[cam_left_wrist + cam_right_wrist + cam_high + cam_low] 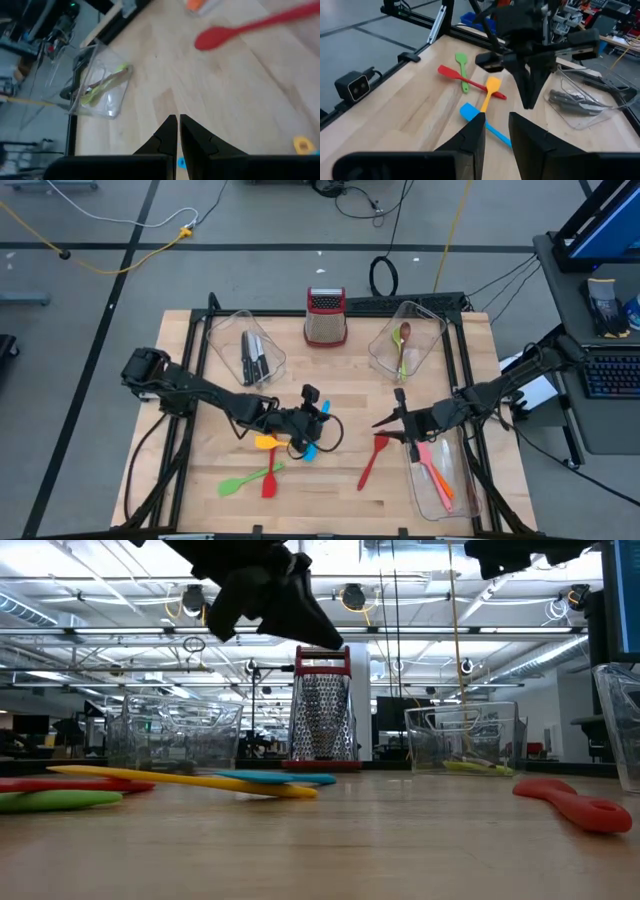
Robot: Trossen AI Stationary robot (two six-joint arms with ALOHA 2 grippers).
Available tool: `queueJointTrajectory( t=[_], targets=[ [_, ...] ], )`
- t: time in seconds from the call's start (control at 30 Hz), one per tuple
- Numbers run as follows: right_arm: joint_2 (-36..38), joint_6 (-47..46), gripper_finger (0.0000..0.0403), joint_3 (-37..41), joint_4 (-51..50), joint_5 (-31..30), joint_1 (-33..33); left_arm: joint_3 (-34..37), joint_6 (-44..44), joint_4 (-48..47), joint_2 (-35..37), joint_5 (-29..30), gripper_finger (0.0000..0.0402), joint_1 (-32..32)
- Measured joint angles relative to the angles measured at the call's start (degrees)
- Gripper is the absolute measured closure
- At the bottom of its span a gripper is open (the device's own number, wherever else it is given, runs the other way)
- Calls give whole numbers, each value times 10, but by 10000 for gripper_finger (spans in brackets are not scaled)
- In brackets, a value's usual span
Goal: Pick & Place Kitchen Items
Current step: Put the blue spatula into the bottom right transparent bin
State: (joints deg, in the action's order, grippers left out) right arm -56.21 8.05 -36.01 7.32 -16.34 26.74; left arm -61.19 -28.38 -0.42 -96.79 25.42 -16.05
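Wooden table point(200, 385): spatulas point(268, 442), red spoon point(373, 461), grater point(325, 318), three bins point(246, 352).

left end effector point(312, 430): closed, empty | right end effector point(398, 420): slightly parted, empty

On the table point(330, 490), the grater point(325, 317) stands at the far edge in the middle. A bin with knives point(253, 357) lies to its left, and a bin with spoons point(402, 346) to its right. A third bin point(440, 480), holding spatulas, sits near the front right corner. Just left of it lies a spoon point(373, 461). Four spatulas point(268, 465) lie crossed together front of centre, under the left claw point(318, 415). The right claw point(398, 418) hangs above the third bin's far end.
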Motion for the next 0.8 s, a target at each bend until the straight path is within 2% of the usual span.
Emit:
queueJointTrajectory(
  t=[0.1, 0.37, 0.53, 0.63, 0.8],
  targets=[
    [4, 0, 326, 5, -1, 0, 0, 0, 39, 17, 0, -3, 376, 2],
    [4, -3, 326, 5, 13, 0, 0, 0, 25, 17, 0, -31, 376, 6],
    [4, -10, 326, 5, 15, 0, 0, 0, 142, 17, 0, -31, 376, 24],
    [4, -14, 326, 5, 15, 0, 0, 0, 167, 12, 0, -35, 376, 35],
    [4, -14, 326, 5, 15, 0, 0, 0, 155, 2, 0, -102, 376, 48]
  ],
)
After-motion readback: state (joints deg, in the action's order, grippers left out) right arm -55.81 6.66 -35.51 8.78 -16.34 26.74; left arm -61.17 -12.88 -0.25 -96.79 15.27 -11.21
